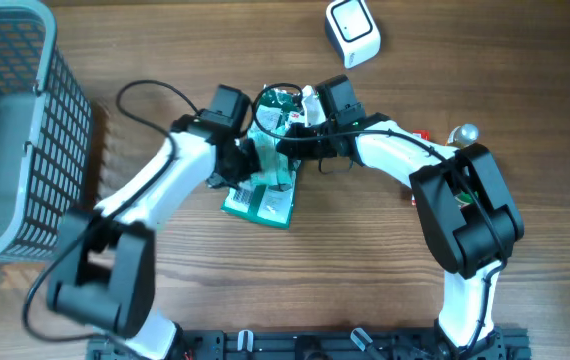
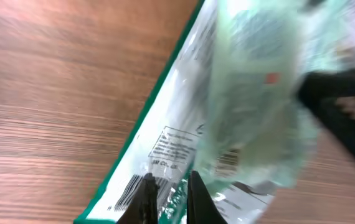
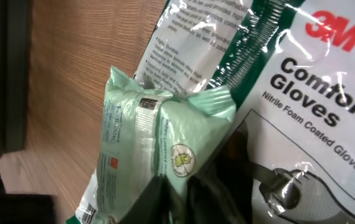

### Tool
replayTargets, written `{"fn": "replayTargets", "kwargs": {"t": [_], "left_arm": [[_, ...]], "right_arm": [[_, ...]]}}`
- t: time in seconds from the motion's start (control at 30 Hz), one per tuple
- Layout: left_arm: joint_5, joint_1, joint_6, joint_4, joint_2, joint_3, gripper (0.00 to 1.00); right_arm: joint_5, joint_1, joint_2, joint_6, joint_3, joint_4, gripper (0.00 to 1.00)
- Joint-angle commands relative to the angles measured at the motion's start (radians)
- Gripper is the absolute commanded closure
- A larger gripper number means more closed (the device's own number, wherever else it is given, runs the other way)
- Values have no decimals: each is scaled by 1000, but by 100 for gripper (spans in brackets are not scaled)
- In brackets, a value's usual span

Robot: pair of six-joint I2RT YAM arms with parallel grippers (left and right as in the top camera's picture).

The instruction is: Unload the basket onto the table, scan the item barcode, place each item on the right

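- The right fingers [image 3: 156, 202] are clamping the lower end of a pale green packet [image 3: 159, 143], which is rising from between them, tilted towards the upper left of the right wrist view.
- The green packet is hanging just above a glove pack [image 3: 314, 106], at the middle of the table [image 1: 365, 280] where the two arms are meeting.
- A barcode is showing on the packet's side in the right wrist view, and another is showing low on the packet in the left wrist view.
- The left fingers [image 2: 145, 200] are sitting together at the left edge of the glove pack, right over its clear film. I cannot tell whether they are pinching that film.
- The glove pack is lying flat on the table under both arms, its green border facing the bare wood.
- A white scanner [image 1: 352, 30] is sitting at the far edge of the table, well apart from the packet.
- A grey plastic basket [image 1: 65, 150] is standing at the table's left end.
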Motion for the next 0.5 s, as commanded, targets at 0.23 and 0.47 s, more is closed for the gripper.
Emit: {"fn": "replayTargets", "kwargs": {"t": [0.23,0.47], "left_arm": [[74,36,28,58,-121,11,96],[290,76,137,187,-60,11,96]], "right_arm": [[-47,-41,-198,1,21,-113,67],[-206,-42,-201,-6,-4,-240,96]]}}
